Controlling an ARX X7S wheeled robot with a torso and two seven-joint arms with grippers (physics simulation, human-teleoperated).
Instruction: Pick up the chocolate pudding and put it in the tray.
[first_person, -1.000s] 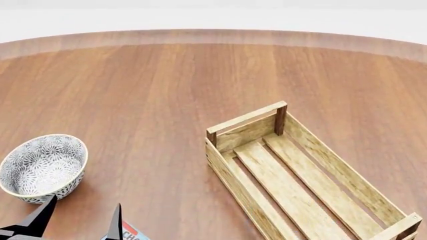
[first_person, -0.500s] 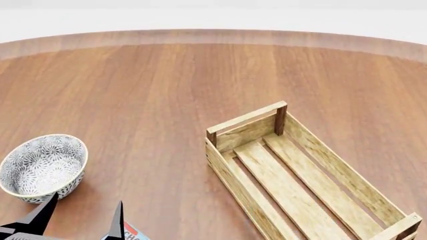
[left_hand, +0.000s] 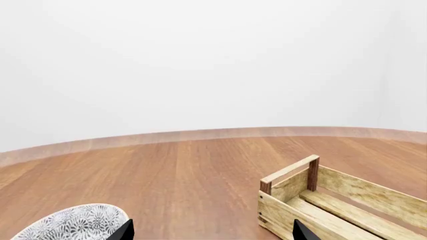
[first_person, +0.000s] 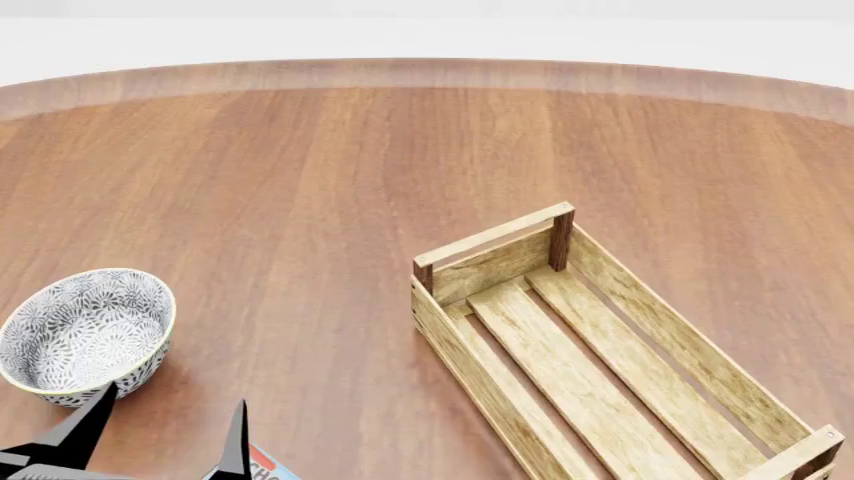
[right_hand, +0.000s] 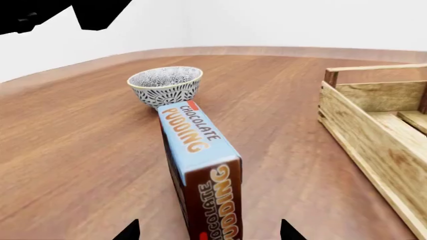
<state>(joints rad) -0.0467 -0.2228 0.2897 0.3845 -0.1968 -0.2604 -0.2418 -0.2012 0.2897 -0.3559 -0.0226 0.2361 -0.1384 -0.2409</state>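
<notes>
Where it lies, the carton (right_hand: 200, 155) reads "CHOCOLATE PUDDING".

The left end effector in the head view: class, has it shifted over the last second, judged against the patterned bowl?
Yes, slightly: the left end effector has slid up the head view, its fingertip rising higher beside the grey-white patterned ceramic bowl.

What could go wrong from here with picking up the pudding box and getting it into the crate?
The light-blue-topped, brown-sided chocolate pudding carton lies clear of the grey-white patterned bowl, though a tool straying wide of it might knock the bowl. In the head view only a corner of the carton shows at the frame's edge beside the left tool, making alignment hard to judge. On transfer, the carton could catch the light-wood slatted tray's raised end rail.
</notes>
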